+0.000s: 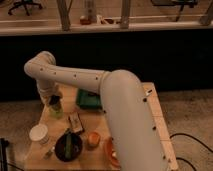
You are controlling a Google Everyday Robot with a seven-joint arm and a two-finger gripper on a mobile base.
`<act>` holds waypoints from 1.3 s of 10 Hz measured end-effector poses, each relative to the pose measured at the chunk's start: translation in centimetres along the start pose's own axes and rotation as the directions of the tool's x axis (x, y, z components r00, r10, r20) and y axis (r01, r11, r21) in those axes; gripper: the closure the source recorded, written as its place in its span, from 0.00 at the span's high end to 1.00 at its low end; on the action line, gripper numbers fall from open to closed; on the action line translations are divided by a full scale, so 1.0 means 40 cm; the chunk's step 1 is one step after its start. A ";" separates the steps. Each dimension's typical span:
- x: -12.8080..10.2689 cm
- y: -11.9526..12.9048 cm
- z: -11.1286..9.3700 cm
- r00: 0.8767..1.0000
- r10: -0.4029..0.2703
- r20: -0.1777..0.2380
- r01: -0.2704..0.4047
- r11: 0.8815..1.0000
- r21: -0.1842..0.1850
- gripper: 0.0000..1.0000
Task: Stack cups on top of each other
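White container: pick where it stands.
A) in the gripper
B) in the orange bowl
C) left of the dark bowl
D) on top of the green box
C: the white container stands on the table just left of the dark bowl, while the gripper is farther back, at the yellow-green cup.

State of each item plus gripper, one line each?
gripper: low at the table's back left, over the yellow-green cup.
yellow-green cup: upright, under gripper.
dark cup: not distinguishable from gripper.
white container: upright, front left.
dark bowl: upright, something green inside.
orange bowl: partly behind arm.
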 end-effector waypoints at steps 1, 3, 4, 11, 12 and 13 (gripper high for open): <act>0.004 -0.004 0.004 1.000 -0.004 0.000 0.004 1.000 0.006 0.00; 0.011 -0.007 0.012 1.000 -0.005 0.001 0.005 1.000 0.018 0.00; 0.016 -0.010 0.020 1.000 -0.005 0.003 0.005 1.000 0.027 0.00; 0.018 -0.001 0.056 1.000 0.018 0.007 -0.018 0.998 0.062 0.00; 0.018 0.001 0.060 1.000 0.022 0.008 -0.022 0.997 0.068 0.00; 0.017 0.005 0.062 1.000 0.026 0.009 -0.026 0.997 0.071 0.01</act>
